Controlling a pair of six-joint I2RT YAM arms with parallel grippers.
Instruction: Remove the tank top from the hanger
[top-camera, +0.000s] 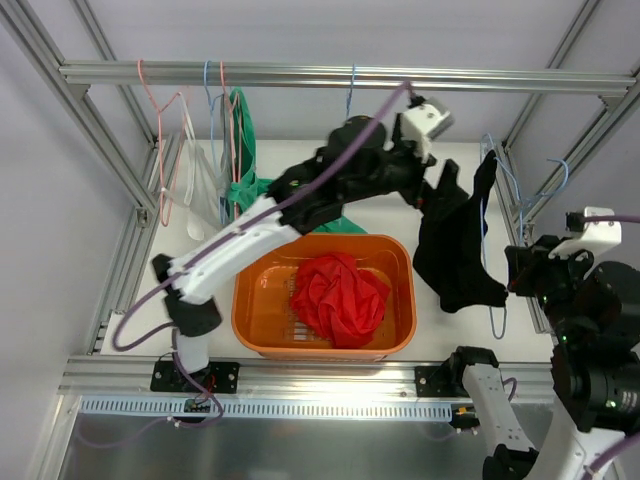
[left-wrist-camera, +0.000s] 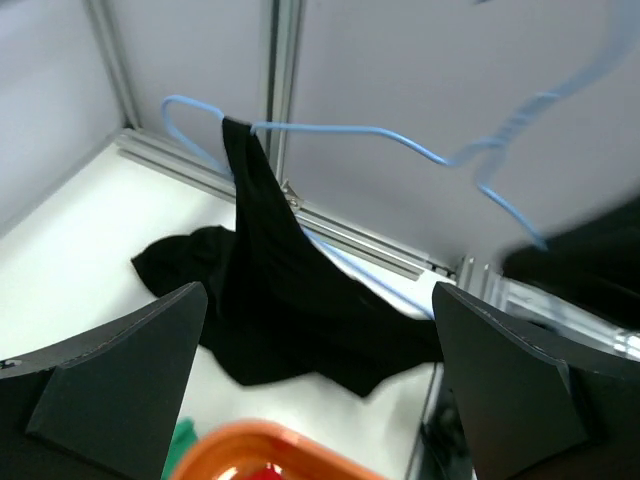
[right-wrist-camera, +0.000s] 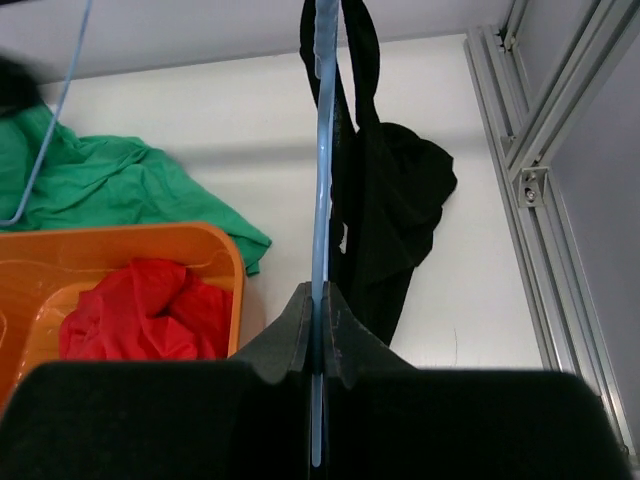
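right gripper pinched tight on hanger | left gripper wide open, empty | risk: tank top snags at strap, yanks hanger loose

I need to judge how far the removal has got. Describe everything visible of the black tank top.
The black tank top looks like soft, limp, plain fabric. One strap is hooked over an end of the blue wire hanger; from there it hangs down in a narrow drape, and its lower part hangs in the air above the white table. The right claw grips the hanger, not the cloth.
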